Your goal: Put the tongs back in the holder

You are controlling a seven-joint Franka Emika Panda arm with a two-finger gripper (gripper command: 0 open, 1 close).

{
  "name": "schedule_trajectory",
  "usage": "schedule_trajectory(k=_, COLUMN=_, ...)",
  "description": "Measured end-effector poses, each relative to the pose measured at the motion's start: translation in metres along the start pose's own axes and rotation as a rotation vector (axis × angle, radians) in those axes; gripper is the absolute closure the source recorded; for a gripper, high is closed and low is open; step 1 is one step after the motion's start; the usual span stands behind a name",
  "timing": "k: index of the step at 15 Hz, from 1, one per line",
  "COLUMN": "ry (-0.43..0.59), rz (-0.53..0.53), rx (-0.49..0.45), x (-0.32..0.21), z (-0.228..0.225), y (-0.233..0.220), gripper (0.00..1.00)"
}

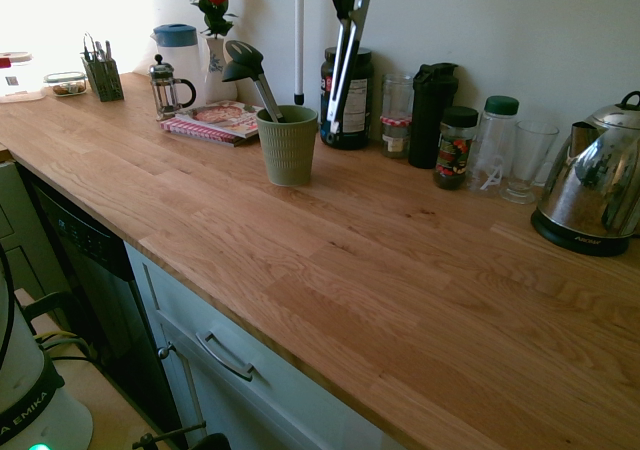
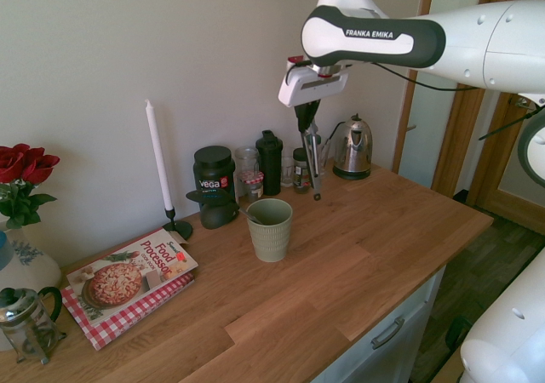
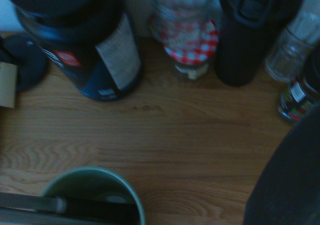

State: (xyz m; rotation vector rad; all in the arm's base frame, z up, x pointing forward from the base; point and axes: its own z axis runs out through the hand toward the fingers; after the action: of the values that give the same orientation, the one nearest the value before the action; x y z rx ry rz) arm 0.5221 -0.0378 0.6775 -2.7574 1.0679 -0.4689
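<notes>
Pincer (image 2: 307,126) closed on tongs (image 2: 313,160), seemingly clear of holder (image 2: 271,234); white wrist (image 2: 312,83) shows only in second exterior view.

1. Holder (image 1: 288,155) on counter (image 1: 330,300), ladle (image 1: 242,68) in it.
2. First exterior view: cookbook (image 1: 228,120) left of holder, French press (image 1: 165,90) further left.
3. Tub (image 1: 346,105) behind holder, to its right; then tumbler (image 1: 432,118), spice jar (image 1: 455,150), kettle (image 1: 595,180) (far right).
4. Tongs (image 2: 313,157) above counter, probably nearer holder than kettle.
</notes>
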Motion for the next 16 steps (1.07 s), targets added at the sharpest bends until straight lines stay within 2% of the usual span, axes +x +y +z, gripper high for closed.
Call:
schedule_trajectory(k=3, ry=0.031, rz=-0.035, rx=0.021, x=-0.030, z=-0.012, y=-0.058, gripper=1.00)
schedule_trajectory(k=7, ry=0.064, rz=-0.035, rx=0.033, x=-0.039, z=0.014, y=-0.101, gripper=1.00)
schedule_trajectory(k=11, ry=0.038, rz=-0.026, rx=0.032, x=-0.039, z=0.038, y=-0.106, gripper=1.00)
schedule_trajectory(k=16, ry=0.006, rz=-0.014, rx=0.016, x=-0.041, z=0.094, y=-0.086, gripper=1.00)
